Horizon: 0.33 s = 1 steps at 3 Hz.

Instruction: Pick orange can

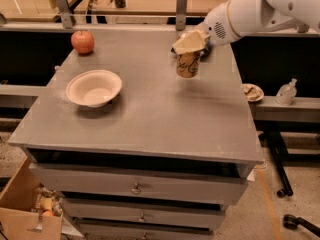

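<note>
The orange can point(188, 65) is golden-orange with dark curly script. It hangs upright just above the grey table point(150, 114), toward the back right. My gripper point(189, 44), with cream-coloured fingers, comes in from the right on the white arm point(250, 11). It is shut on the top of the can, and the can's silver top is hidden by the fingers.
A red apple point(82, 41) sits at the table's back left. A white bowl point(94, 88) stands left of centre. A rail with posts point(182, 4) runs behind the table. A side shelf at right holds a small dish point(251, 91) and a bottle point(286, 92). A cardboard box point(25, 211) is on the floor at lower left.
</note>
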{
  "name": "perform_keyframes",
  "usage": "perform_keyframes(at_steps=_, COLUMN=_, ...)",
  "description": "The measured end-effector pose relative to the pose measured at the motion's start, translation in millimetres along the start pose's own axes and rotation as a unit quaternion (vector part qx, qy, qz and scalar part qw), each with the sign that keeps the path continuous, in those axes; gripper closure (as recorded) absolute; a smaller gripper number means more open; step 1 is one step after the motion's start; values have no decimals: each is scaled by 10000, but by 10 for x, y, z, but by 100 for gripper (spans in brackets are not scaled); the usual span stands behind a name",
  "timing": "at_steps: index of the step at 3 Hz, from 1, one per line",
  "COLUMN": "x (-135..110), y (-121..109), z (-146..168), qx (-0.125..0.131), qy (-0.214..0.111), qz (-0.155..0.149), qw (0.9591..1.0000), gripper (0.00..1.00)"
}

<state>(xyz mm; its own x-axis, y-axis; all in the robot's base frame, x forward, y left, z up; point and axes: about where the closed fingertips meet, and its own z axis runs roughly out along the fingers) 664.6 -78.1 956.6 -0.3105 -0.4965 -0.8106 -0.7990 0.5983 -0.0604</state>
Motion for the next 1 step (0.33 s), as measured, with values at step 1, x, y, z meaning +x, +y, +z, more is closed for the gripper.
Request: perform_keyframes(at_steps=1, x=-43, y=-75, z=-284, qx=112, qy=-175, qz=-58, qw=9998, gripper=100)
